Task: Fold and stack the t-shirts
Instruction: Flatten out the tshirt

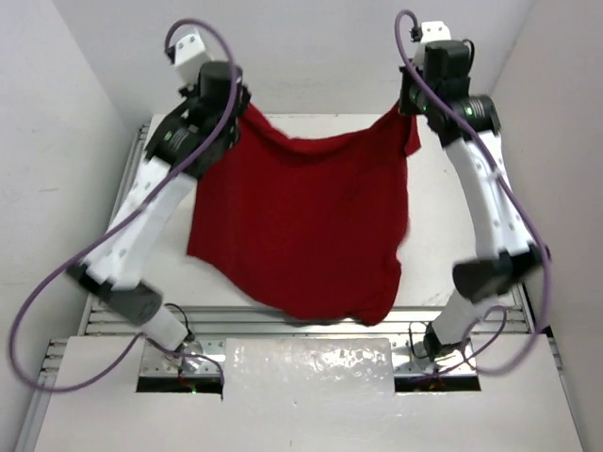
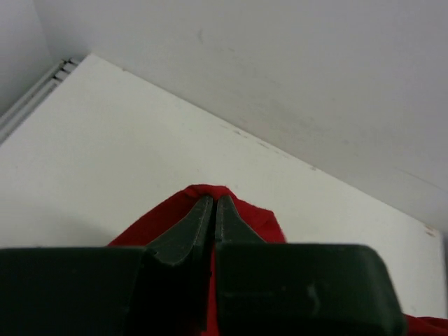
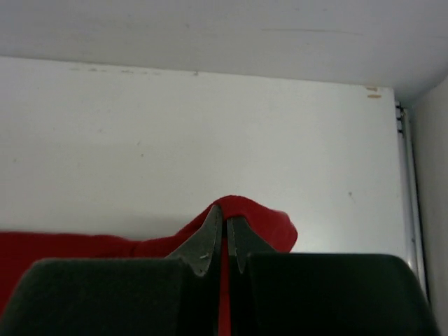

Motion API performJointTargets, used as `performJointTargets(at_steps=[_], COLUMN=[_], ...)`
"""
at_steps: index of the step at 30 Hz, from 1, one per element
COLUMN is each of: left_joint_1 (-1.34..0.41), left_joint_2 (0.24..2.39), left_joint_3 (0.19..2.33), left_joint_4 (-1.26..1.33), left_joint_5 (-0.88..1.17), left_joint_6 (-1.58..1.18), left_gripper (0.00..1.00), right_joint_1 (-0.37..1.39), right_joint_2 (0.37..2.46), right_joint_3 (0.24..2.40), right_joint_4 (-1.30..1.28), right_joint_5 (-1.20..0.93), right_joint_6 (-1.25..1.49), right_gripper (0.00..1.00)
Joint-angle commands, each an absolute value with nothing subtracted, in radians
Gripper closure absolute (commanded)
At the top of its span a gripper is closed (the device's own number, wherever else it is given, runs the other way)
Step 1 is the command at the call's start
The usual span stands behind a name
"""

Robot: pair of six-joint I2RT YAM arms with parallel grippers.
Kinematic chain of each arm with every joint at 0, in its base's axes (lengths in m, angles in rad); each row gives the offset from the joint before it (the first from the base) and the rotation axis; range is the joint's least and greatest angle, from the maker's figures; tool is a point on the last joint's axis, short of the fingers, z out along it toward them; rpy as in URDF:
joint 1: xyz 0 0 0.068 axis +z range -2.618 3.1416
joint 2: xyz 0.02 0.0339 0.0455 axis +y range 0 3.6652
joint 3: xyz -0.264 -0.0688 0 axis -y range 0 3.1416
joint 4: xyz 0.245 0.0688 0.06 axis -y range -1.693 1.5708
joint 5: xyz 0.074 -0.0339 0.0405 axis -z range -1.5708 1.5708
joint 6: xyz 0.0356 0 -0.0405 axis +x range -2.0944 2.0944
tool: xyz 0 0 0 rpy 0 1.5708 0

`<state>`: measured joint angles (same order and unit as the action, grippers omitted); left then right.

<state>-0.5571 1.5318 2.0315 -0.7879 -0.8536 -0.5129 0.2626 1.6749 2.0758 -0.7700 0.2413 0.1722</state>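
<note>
I have the left gripper (image 2: 213,204) and right gripper (image 3: 225,213) each pinching a bunch of the t-shirt (image 1: 301,221), one at the upper left and one at the upper right of the top view. I judge this spreads it for laying flat. The plain dark red cloth sags between them across mid-frame, over the table (image 1: 443,202).

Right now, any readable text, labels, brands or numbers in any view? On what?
None legible in any view.
t-shirt: plain dark red, no print or tag showing.
left hand and right hand: dark fingers, no markings visible.
table: white, no label visible.
</note>
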Motion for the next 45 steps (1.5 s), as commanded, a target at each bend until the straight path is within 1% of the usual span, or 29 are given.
performJointTargets(at_steps=[1,2,6,7,8,9,13,15,17,18,19,21,22,24,29,31,35,39,42,43,45], left_joint_1=[-0.413,-0.400,-0.397,-0.394,-0.396,-0.396,-0.396,-0.399,-0.403,-0.406,-0.407,-0.407,-0.407,-0.408,-0.407,-0.407,-0.407,-0.407,-0.405,-0.405,-0.387], left_joint_2=[1.641,1.693,1.704,1.715,1.732,1.726,1.591,1.502,1.419,1.386,1.326,1.278,1.244,1.200,1.105,1.076,1.054,1.084,1.146,1.166,1.254], left_joint_3=[2.248,2.276,2.264,2.293,2.365,2.381,2.245,2.206,2.180,2.133,2.111,2.067,2.062,2.043,1.991,1.983,1.919,1.818,1.755,1.746,1.761], left_joint_4=[-0.712,-0.665,-0.443,-0.437,-0.439,-0.430,-0.324,-0.327,-0.356,-0.360,-0.373,-0.396,-0.435,-0.480,-0.511,-0.531,-0.558,-0.580,-0.583,-0.583,-0.606], left_joint_5=[-0.692,-0.683,-0.644,-0.634,-0.620,-0.574,-0.465,-0.417,-0.370,-0.362,-0.339,-0.319,-0.307,-0.255,-0.163,-0.156,-0.158,-0.207,-0.285,-0.345,-0.414], left_joint_6=[-0.483,-0.445,-0.278,-0.246,-0.224,-0.209,-0.179,-0.196,-0.207,-0.228,-0.238,-0.271,-0.284,-0.317,-0.383,-0.399,-0.431,-0.449,-0.465,-0.468,-0.498], left_gripper=[1.00,1.00,1.00,1.00,1.00,1.00,1.00,1.00,1.00,1.00,1.00,1.00,1.00,1.00,1.00,1.00,1.00,1.00,1.00,1.00,1.00], right_joint_1=[0.158,0.147,0.117,0.097,0.092,0.089,0.091,0.089,0.089,0.089,0.089,0.089,0.089,0.089,0.090,0.095,0.100,0.100,0.101,0.101,0.100], right_joint_2=[1.828,1.857,1.848,1.844,1.824,1.801,1.634,1.559,1.496,1.467,1.392,1.317,1.283,1.218,1.161,1.118,1.118,1.212,1.337,1.421,1.523], right_joint_3=[2.386,2.414,2.398,2.410,2.424,2.410,2.287,2.289,2.296,2.261,2.226,2.121,2.102,2.105,2.206,2.172,2.145,2.118,2.121,2.135,2.219], right_joint_4=[-0.742,-0.733,-0.580,-0.566,-0.537,-0.517,-0.434,-0.443,-0.506,-0.518,-0.528,-0.519,-0.529,-0.583,-0.698,-0.684,-0.704,-0.718,-0.700,-0.695,-0.704], right_joint_5=[0.036,0.008,-0.047,-0.072,-0.074,-0.072,-0.014,-0.003,-0.003,-0.003,-0.003,-0.003,-0.003,0.032,0.080,0.101,0.083,0.058,0.037,0.032,0.029], right_joint_6=[0.251,0.258,0.276,0.279,0.279,0.264,0.252,0.232,0.227,0.229,0.232,0.233,0.232,0.215,0.183,0.179,0.192,0.193,0.189,0.186,0.172], right_gripper=[1.00,1.00,1.00,1.00,1.00,1.00,1.00,1.00,1.00,1.00,1.00,1.00,1.00,1.00,1.00,1.00,1.00,1.00,1.00,1.00,1.00])
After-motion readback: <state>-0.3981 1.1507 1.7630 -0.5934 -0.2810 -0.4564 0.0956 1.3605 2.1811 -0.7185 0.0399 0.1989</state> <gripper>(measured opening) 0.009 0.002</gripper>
